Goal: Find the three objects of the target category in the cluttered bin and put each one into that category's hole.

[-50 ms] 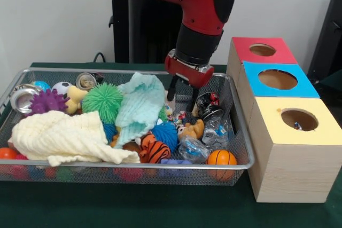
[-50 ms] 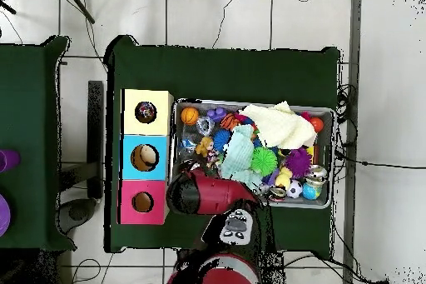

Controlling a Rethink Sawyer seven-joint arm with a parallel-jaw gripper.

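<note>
Here your jaws (image 1: pixel 181 95) are hanging released and empty inside the wire bin (image 1: pixel 243 148), toward its twelve-o'clock rim, just at nine o'clock of a crushed can (image 1: pixel 208 105). The mint cloth (image 1: pixel 141 105) is lying at their nine o'clock. At three o'clock the box (image 1: pixel 296 169) is showing red, blue and yellow holes.

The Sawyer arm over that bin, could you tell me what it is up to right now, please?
The gripper hangs over the far right part of the wire mesh bin, its fingers open and holding nothing. Below it lie crumpled cans, spiky balls, small toys, a mint cloth and a cream cloth. Beside the bin stand three boxes with holes: red, blue and yellow. Something small shows inside the yellow box's hole. It looks like sorting is underway.
</note>
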